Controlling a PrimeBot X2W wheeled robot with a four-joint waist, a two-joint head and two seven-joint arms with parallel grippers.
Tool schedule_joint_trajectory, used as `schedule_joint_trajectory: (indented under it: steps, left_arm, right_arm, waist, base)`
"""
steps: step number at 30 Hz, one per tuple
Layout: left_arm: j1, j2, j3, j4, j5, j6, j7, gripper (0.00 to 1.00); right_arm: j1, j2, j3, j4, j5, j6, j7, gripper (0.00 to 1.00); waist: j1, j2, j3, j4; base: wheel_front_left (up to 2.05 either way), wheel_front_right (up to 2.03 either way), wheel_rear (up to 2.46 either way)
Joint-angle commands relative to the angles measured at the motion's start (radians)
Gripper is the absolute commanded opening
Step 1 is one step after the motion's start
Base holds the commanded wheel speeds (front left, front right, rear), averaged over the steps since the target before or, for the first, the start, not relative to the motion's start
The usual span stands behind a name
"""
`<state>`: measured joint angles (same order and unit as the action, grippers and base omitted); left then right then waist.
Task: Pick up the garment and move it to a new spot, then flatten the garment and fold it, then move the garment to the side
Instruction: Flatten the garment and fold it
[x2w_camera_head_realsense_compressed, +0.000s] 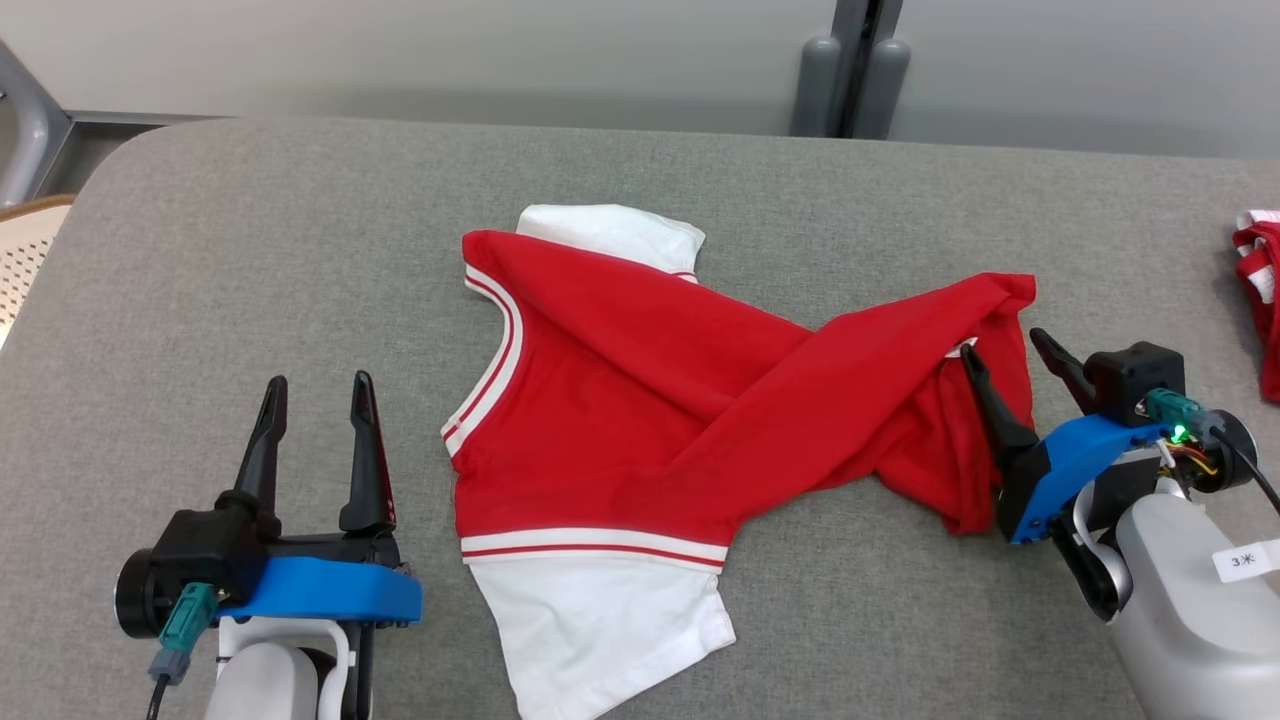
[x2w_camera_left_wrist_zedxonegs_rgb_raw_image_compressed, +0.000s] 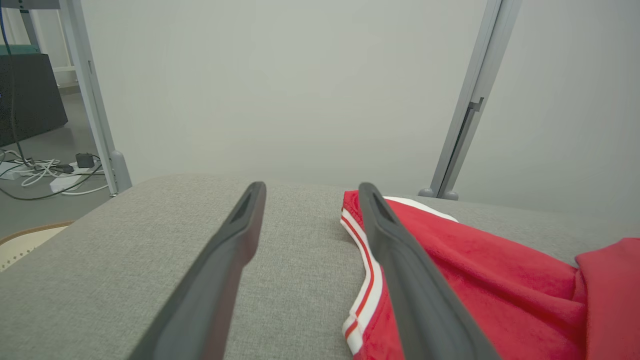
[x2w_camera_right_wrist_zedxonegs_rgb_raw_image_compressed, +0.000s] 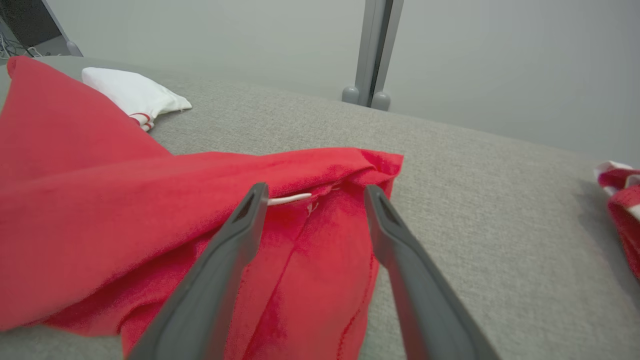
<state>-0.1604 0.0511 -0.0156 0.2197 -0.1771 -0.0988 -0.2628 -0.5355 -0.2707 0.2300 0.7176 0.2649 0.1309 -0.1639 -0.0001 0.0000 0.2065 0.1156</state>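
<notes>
Left pincer nearest us: spread, empty, shirt collar just right of it. Right pincer spread over twisted red hem, pinching nothing. We judge shirt set on table but bunched. Flattening, folding, side move not yet done.

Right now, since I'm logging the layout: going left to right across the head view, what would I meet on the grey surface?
left claw → red and white garment → right claw → second red striped cloth at the right edge
</notes>
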Motion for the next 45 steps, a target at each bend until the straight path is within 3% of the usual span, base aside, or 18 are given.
schedule_joint_trajectory:
  steps: [1, 16, 17, 19, 26, 33, 45]
  left_arm:
    - [-0.014, -0.001, -0.005, -0.002, -0.008, 0.001, -0.003, 1.0]
    - [-0.048, -0.001, -0.016, 0.005, -0.025, 0.008, -0.003, 1.0]
    - [-0.047, -0.001, -0.016, 0.006, -0.025, 0.008, -0.003, 1.0]
    - [-0.044, -0.001, -0.019, 0.003, -0.025, 0.01, -0.003, 1.0]
    - [-0.027, -0.001, -0.006, 0.008, -0.024, 0.013, -0.003, 1.0]
    - [0.012, -0.001, 0.016, 0.009, -0.014, 0.014, -0.003, 1.0]
    - [0.062, -0.001, 0.024, 0.003, -0.001, 0.002, -0.003, 1.0]
  right_arm:
    - [-0.022, -0.006, 0.003, 0.03, -0.004, 0.0, 0.0, 1.0]
    - [-0.16, 0.013, 0.074, 0.299, 0.037, 0.0, 0.015, 1.0]
    - [-0.163, 0.015, 0.079, 0.311, 0.05, 0.0, 0.017, 0.64]
    - [-0.171, 0.021, 0.087, 0.324, 0.075, 0.0, 0.01, 0.0]
    - [-0.183, 0.005, 0.126, 0.306, 0.1, 0.0, -0.07, 0.0]
    - [-0.066, -0.029, 0.195, 0.136, 0.147, 0.0, -0.1, 0.0]
    - [0.288, -0.089, 0.304, -0.291, 0.138, 0.0, -0.057, 0.0]
  waist:
    - [0.0001, 0.0, 0.01, 0.01]
    - [0.0001, 0.0, 0.045, 0.067]
    - [0.0001, 0.0, 0.045, 0.069]
    - [0.0001, 0.0, 0.046, 0.071]
    - [0.0001, 0.0, 0.028, 0.056]
    - [0.0001, 0.0, -0.03, 0.002]
    - [0.0001, 0.0, -0.081, -0.086]
  base:
    - [0.0, 0.0, 0.0]
    - [0.0, 0.0, 0.0]
    - [0.0, 0.0, 0.0]
    - [0.0, 0.0, 0.0]
    - [0.0, 0.0, 0.0]
    - [0.0, 0.0, 0.0]
    - [0.0, 0.0, 0.0]
